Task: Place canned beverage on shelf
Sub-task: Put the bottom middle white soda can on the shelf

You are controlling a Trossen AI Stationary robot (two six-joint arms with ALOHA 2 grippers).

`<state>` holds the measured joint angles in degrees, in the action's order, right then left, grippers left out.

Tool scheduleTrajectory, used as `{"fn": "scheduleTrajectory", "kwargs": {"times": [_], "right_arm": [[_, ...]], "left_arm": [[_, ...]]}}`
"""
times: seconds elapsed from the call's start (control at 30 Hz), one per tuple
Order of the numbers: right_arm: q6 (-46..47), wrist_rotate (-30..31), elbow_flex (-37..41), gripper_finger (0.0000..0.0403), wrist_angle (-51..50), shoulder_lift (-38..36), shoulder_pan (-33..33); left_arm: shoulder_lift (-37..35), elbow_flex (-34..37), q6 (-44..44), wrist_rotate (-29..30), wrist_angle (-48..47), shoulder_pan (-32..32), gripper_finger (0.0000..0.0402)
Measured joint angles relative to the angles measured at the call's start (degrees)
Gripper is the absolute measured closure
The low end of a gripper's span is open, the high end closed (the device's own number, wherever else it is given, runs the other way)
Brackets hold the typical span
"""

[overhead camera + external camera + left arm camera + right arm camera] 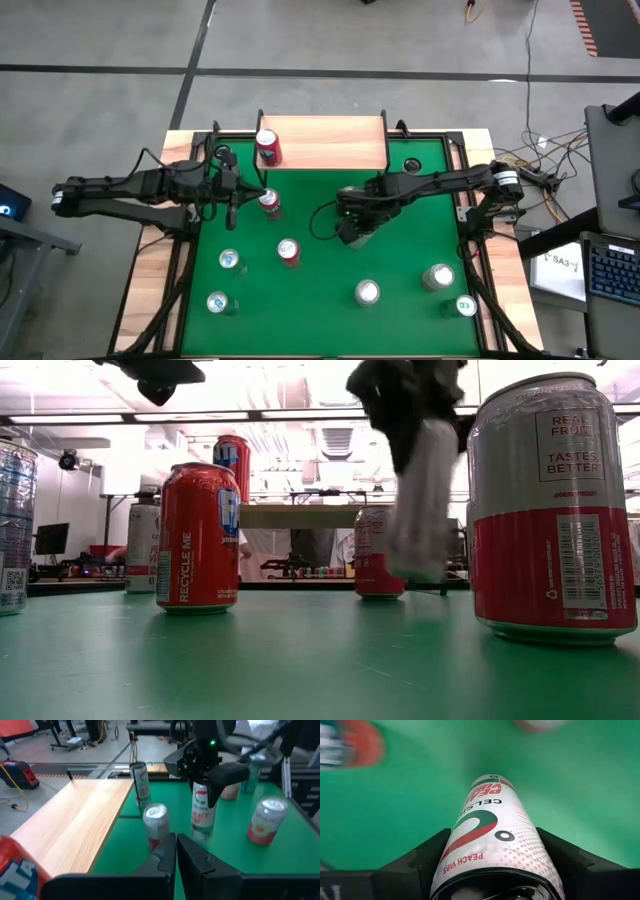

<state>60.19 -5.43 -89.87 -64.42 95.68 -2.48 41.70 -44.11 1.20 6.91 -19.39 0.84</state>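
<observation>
My right gripper (357,232) is shut on a white canned beverage (201,812) with red and green print, held over the middle of the green table. The shelf (322,142), a light wood top on black legs, stands at the table's far edge. A red can (268,148) stands upright on its left end. My left gripper (176,851) is shut on nothing and hovers at the table's left, just short of a red-and-silver can (270,203) standing on the table. My right gripper pinches the can's round wall near its top end (455,852) between the two fingers (427,855), one on each side. The fingers come from above, slanting down. The can hangs below them, slightly tilted, its bottom (415,565) clear of the table.
Several other cans stand upright on the green table: one red (288,252) near the middle, silver ones at the near left (230,260), (217,302) and near right (367,292), (438,276). The shelf top to the right of the red can is bare wood (75,825).
</observation>
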Motion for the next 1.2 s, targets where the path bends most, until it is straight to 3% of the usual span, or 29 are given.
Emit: {"fn": "scheduleTrajectory", "kwargs": {"times": [0.1, 0.2, 0.43, 0.63, 0.73, 0.83, 1.2], "right_arm": [[-3.0, 1.6, -4.5, 0.0161, 0.0, 0.1, 0.0], [-7.3, 4.8, -9.2, 0.0161, 0.1, 0.1, 0.0], [-34.3, 12.0, -16.8, 0.0161, 0.8, 0.1, -2.1], [-57.7, 18.3, -20.2, 0.0161, 3.3, 0.1, -3.6], [-60.3, 23.3, -22.4, 0.0161, 4.0, 0.1, -2.9], [-59.6, 23.7, -24.8, 0.0161, 3.7, 0.1, -0.5], [-58.8, 13.4, -29.3, 0.0161, 0.0, 0.1, 10.0]], "left_arm": [[0.6, 0.0, -0.2, -1.0, 2.3, 0.0, 0.0402], [1.4, 0.0, -0.3, -5.6, 4.1, 0.0, 0.0402], [5.1, 0.0, -0.3, -18.9, 8.9, 0.0, 0.0401], [8.5, 0.0, -0.3, -21.4, 10.6, 0.0, 0.0371], [8.9, 0.0, -1.8, -21.2, 10.6, 0.0, 0.0349], [8.7, 0.0, -2.1, -21.2, 10.3, 0.0, 0.0332], [8.1, -2.9, -1.6, -21.0, 9.5, 0.0, 0.0326]]}}
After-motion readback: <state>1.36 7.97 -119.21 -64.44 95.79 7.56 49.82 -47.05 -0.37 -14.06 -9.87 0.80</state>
